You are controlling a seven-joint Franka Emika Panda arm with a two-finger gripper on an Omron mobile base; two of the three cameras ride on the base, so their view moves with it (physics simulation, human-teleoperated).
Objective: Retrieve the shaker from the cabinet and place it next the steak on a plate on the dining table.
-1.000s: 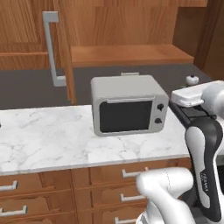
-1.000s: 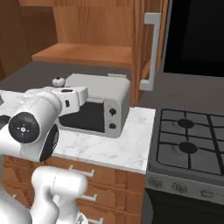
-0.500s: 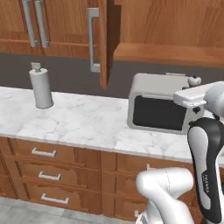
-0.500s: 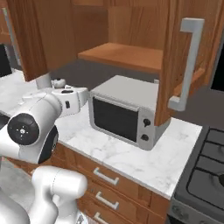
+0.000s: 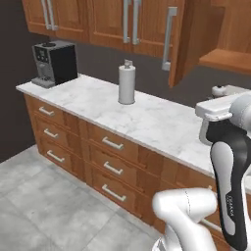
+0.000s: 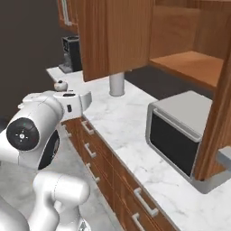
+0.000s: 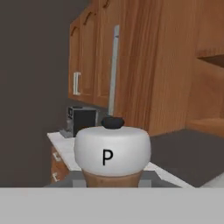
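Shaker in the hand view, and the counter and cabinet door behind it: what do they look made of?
The shaker: brown wooden-looking body, with a smooth pale rounded top marked P and a small dark knob; whether the top is metal or ceramic is unclear. The counter: white slab with grey veins, apparently polished marble. The cabinet door: warm brown wood grain, with a grey, probably metal, bar handle.

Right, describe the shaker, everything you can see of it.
The shaker fills the lower middle of the hand view: a pale silvery rounded top marked with a black letter P, a small dark knob on its crown, and a brown wooden body just below. It stands upright in that view, held at the gripper, whose grey parts flank the body. The right base view shows its rounded top beside the hand, off the marble counter.
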